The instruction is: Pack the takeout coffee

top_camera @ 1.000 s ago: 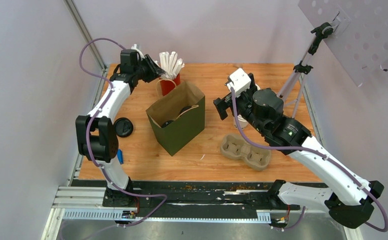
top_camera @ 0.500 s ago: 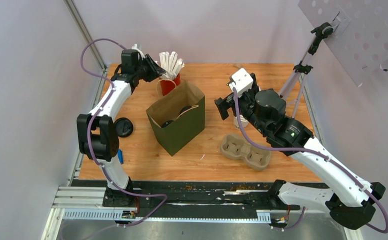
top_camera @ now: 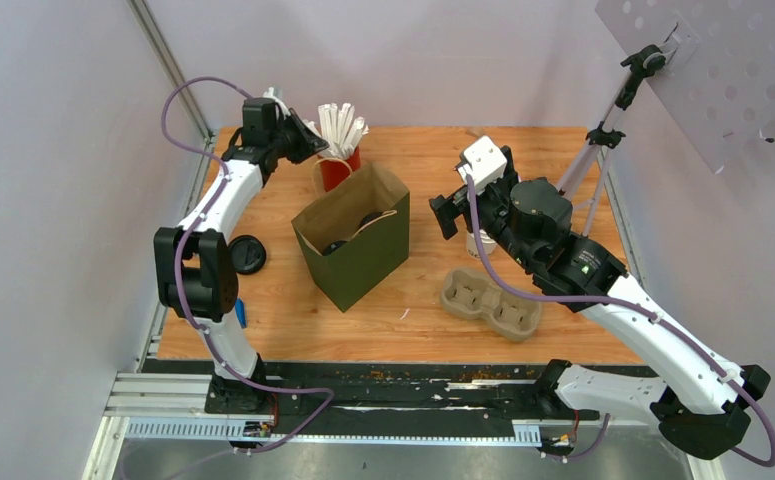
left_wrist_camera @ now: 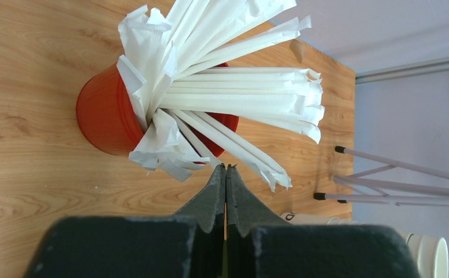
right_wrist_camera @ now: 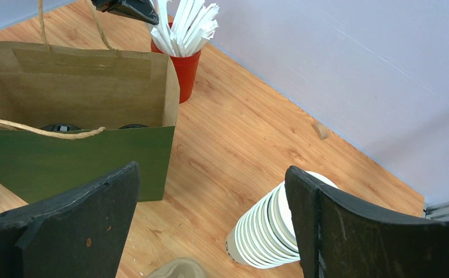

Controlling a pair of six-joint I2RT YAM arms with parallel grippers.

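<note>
Hovering left claw (left_wrist_camera: 226, 169): clenched at white wrapped straws (left_wrist_camera: 239, 98), behind green paper bag (top_camera: 358, 268).
Idle right claw (right_wrist_camera: 211, 171): hanging released beside bag.
Black-lidded takeout coffee (right_wrist_camera: 59, 127): standing upright inside bag, nearer right claw.

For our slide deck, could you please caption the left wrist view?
Left gripper, jaws shut, its tip at the white wrapped straws fanning from the red cup on the wooden table.
</note>
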